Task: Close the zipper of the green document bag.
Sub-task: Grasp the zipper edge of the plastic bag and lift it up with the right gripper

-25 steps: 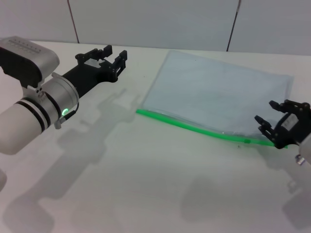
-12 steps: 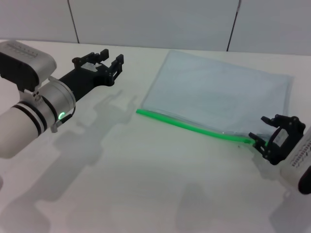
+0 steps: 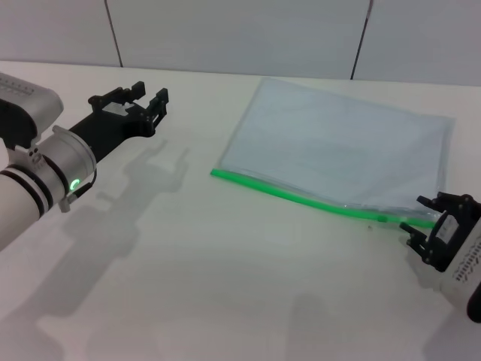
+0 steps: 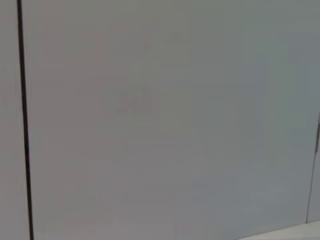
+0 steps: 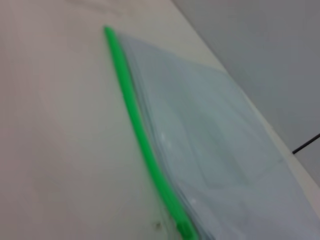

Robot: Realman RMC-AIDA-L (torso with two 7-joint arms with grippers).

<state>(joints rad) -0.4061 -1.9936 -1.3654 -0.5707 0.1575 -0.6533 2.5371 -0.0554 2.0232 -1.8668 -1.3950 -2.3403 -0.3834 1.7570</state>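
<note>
Green document bag [image 3: 338,154] lies flat on the white worktop [image 3: 225,263], right of centre in the head view, roughly 2 o'clock from the middle of the frame. Translucent blue-grey sheet, far edge near the wall panels [image 3: 240,37].

Zipper [image 3: 301,198] runs along the bag's near long edge, from its left end at about centre frame down toward 4 o'clock. Small darker slider [image 3: 382,219] sits on the strip close to the right end. In the right wrist view the zipper [image 5: 142,145] shows as a bright green band beside the bag [image 5: 215,160], with a darker lump, likely the slider [image 5: 186,231], at the frame edge.

Right claw [image 3: 430,232] is low over the worktop at 4 o'clock, at the zipper's right end, just beside the slider and on its right. Fingers are parted, released, nothing between them; can't confirm contact with the strip.

Left claw [image 3: 139,105] hangs above the worktop at 10 o'clock, well apart from the bag, pointing toward the far wall. Fingers spread, holding nothing. Left wrist view shows only wall panel [image 4: 160,120].
</note>
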